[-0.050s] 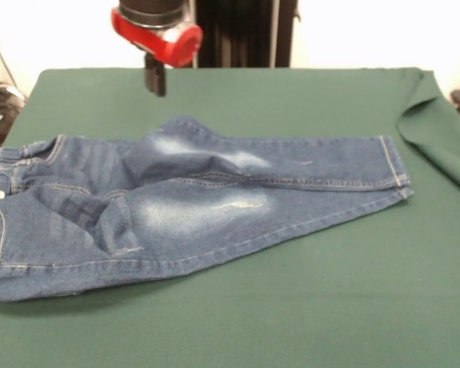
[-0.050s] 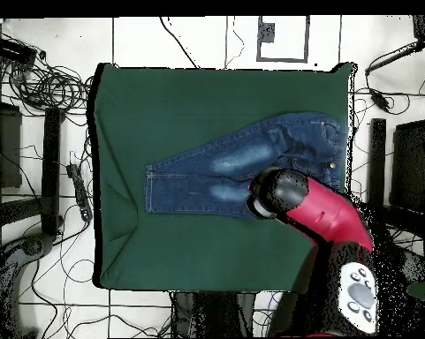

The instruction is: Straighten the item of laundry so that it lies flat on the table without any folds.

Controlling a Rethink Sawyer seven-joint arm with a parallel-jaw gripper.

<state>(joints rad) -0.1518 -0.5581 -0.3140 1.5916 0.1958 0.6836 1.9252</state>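
Clearly the jeans [image 1: 192, 207] are soft blue denim with faded whitish thigh patches, tan stitching and hemmed cuffs, lying sideways across the dark green cloth table [image 1: 291, 307], creased and bunched near the waist (no readable label shows). Above their far edge hangs the gripper [image 1: 156, 79], clear of the fabric, holding nothing; it is closed.

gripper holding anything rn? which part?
Nothing held. The gripper hangs above the table, clear of the jeans, which lie untouched with folds near the crotch.
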